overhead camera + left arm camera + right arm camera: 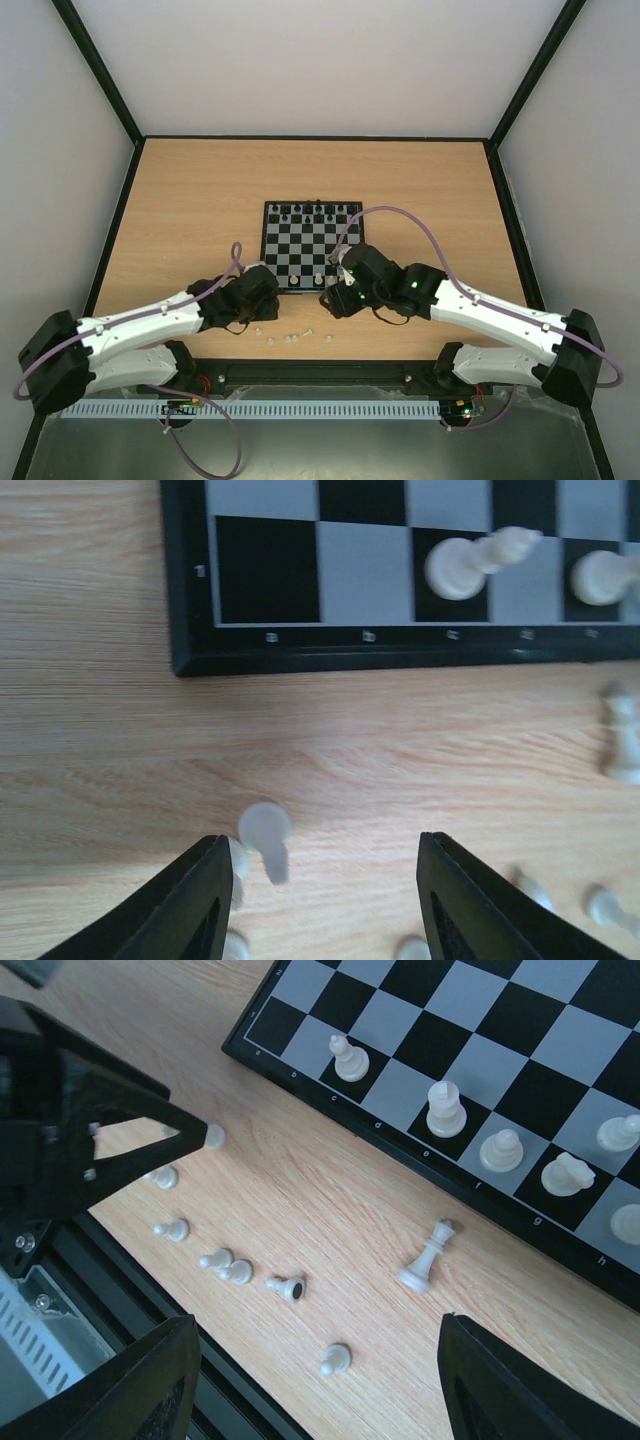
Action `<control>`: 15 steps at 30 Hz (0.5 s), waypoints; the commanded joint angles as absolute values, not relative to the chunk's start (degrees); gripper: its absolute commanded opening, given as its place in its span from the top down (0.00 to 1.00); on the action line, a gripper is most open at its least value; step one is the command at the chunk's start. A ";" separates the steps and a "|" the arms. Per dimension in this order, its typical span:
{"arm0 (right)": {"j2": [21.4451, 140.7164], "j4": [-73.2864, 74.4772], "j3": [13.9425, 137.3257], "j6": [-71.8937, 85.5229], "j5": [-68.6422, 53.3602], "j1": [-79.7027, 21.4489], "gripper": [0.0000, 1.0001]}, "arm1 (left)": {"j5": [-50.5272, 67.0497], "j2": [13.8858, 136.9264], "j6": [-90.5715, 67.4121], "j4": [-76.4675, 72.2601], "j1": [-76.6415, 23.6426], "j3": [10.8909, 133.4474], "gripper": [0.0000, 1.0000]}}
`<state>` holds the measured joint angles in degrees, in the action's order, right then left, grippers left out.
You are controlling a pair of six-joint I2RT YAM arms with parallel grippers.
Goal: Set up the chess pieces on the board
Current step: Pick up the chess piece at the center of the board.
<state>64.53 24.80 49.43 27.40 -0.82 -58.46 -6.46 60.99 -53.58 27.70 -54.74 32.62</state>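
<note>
loose chess pieces (236, 1272) lie on the table (300, 1190) before the board (455, 1045).

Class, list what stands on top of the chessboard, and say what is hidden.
Black pieces line the far edge of the board; several white pieces stand along its near edge. From above, the right arm covers the near right corner.

Left wrist view: a white piece (265, 838) low down is blurred, and the board (185, 600) runs off the top and right edges. From above, the loose chess pieces (290, 338) are too small to identify.
</note>
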 commanded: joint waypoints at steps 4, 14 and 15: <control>61.69 23.47 47.27 26.55 -3.60 -58.28 0.34 | -11.05 67.53 -55.77 27.34 -55.27 34.75 0.48; 60.48 22.75 46.21 26.37 -4.81 -58.29 0.34 | -11.60 73.19 -54.46 27.78 -55.37 37.96 0.58; 60.40 22.72 46.16 26.37 -4.97 -58.34 0.34 | -11.52 73.68 -54.41 27.80 -55.44 38.09 0.60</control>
